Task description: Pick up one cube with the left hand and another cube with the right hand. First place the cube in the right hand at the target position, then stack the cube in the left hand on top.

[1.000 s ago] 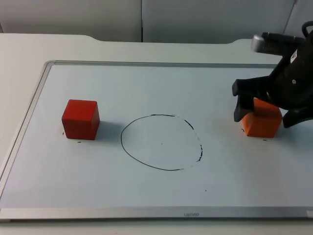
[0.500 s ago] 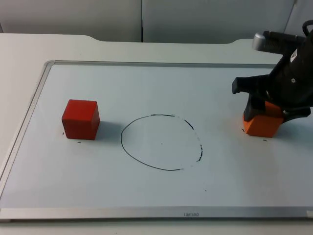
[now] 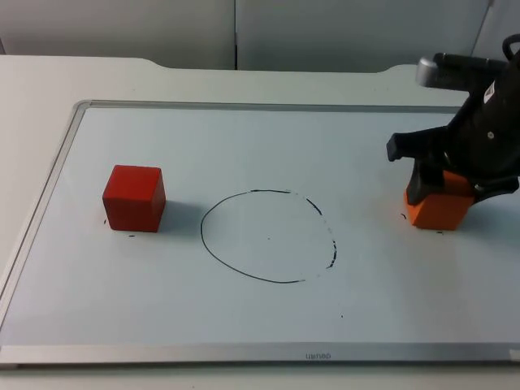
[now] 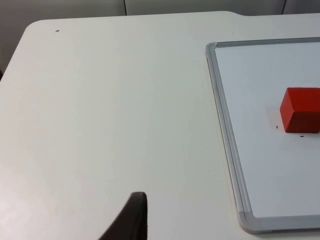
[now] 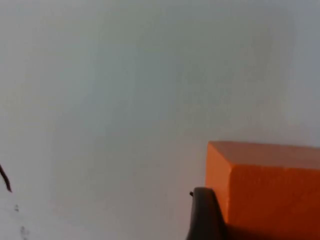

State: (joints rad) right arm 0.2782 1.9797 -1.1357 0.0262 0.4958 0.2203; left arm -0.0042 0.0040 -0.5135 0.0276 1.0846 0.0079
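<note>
Clamping orange cube [image 3: 439, 209] on whiteboard [image 3: 244, 333] at 3 o'clock of drawn circle [image 3: 268, 236]: right gripper [image 3: 452, 188], fingers closed against cube sides. Red cube [image 3: 134, 197] at 9 o'clock of circle. Left gripper [image 4: 131, 217] waiting over bare worktop [image 4: 110, 115]; fingers open.

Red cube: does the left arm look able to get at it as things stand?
Probably yes. The red cube sits alone on the whiteboard, nothing beside or on it; the right gripper is far off at the orange cube.
</note>
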